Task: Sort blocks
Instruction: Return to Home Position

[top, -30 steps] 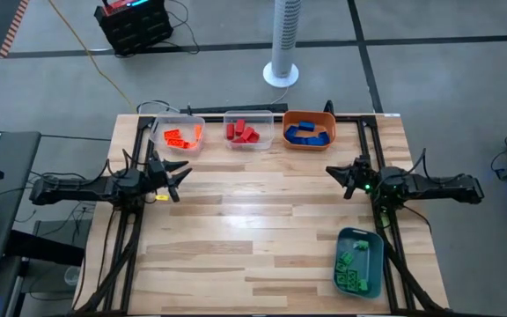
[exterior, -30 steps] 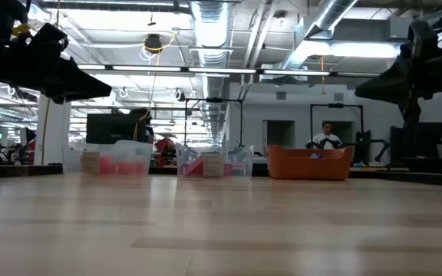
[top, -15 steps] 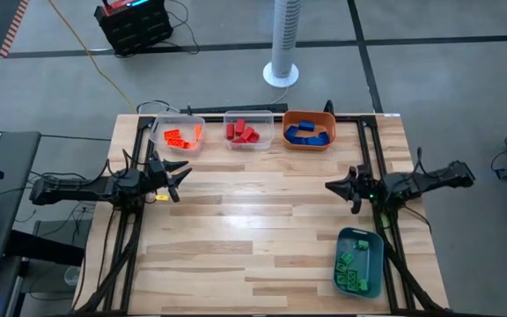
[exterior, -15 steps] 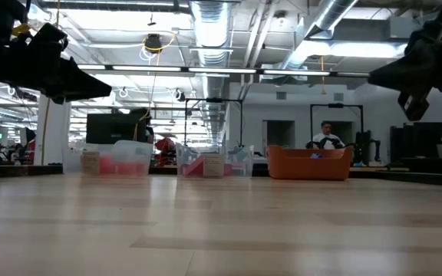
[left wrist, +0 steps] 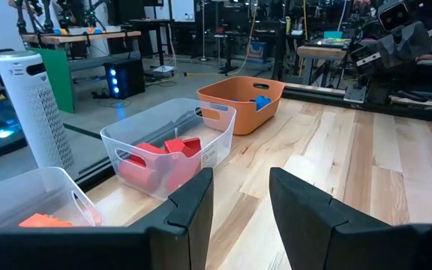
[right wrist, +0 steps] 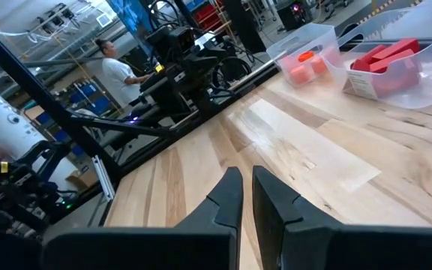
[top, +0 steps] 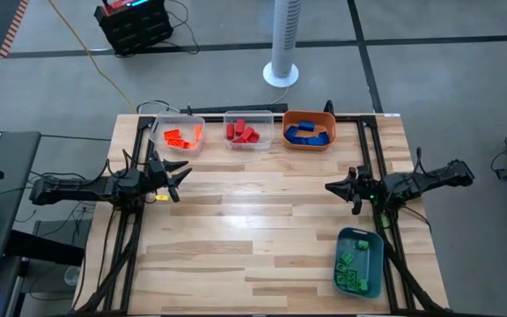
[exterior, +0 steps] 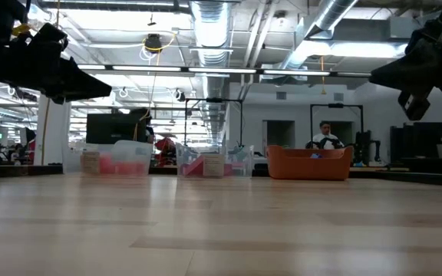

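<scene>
Left pincer (top: 176, 176) hangs over the left side of the bench (top: 253, 220), released, fingers apart, empty. Right pincer (top: 334, 187) hangs over the right side and looks clenched to a slit, gripping nothing. Along the far edge: orange blocks (top: 176, 136) in left clear bin (top: 180, 118), red blocks (top: 242, 132) in middle clear bin (top: 248, 115), blue blocks (top: 306, 133) in orange bin (top: 308, 114). Green blocks (top: 352, 264) in blue-grey bin (top: 376, 243), near right.

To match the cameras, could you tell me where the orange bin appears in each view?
High view: orange bin at far edge, rightmost.
Low view: bin right of centre, far back.
Left wrist view: bin upper middle.
Right wrist view: not in it.
Landmark: clear bin of red blocks beside it.
</scene>
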